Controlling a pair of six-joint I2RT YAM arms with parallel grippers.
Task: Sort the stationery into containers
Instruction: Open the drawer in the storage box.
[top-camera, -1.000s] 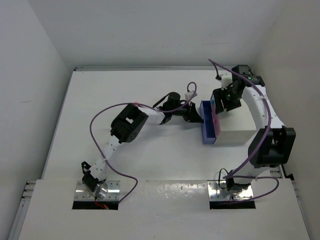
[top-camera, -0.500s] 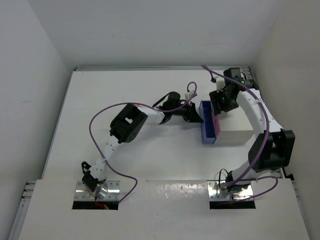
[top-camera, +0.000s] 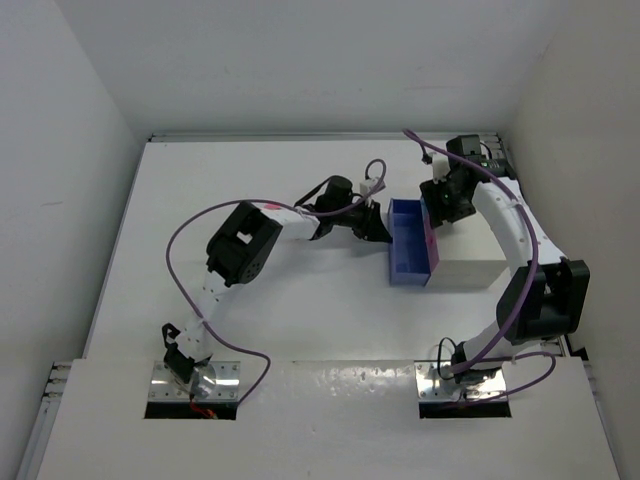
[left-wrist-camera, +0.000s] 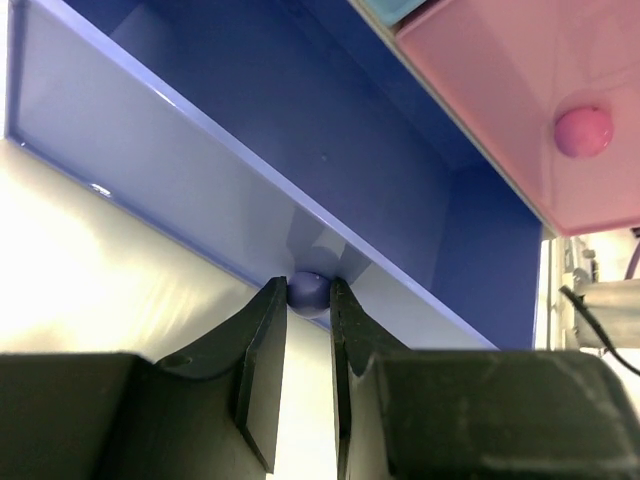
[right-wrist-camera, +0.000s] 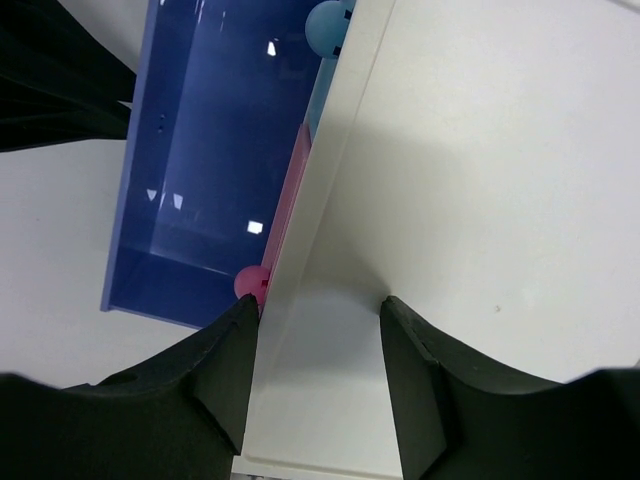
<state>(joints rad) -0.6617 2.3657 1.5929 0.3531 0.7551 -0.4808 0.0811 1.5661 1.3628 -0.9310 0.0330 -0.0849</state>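
The blue drawer (top-camera: 405, 242) now sticks out farther, ready to fill, with the left gripper (left-wrist-camera: 307, 296) pinching its knob (left-wrist-camera: 308, 287) and the right gripper (right-wrist-camera: 320, 308), fingers apart, on the cabinet (top-camera: 470, 272).

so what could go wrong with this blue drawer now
The left gripper pinches only the small round blue knob, so it may slip off. The blue drawer sticks far out of the white cabinet; more pull could drop it free. The right gripper hangs open over the cabinet, which might slide.
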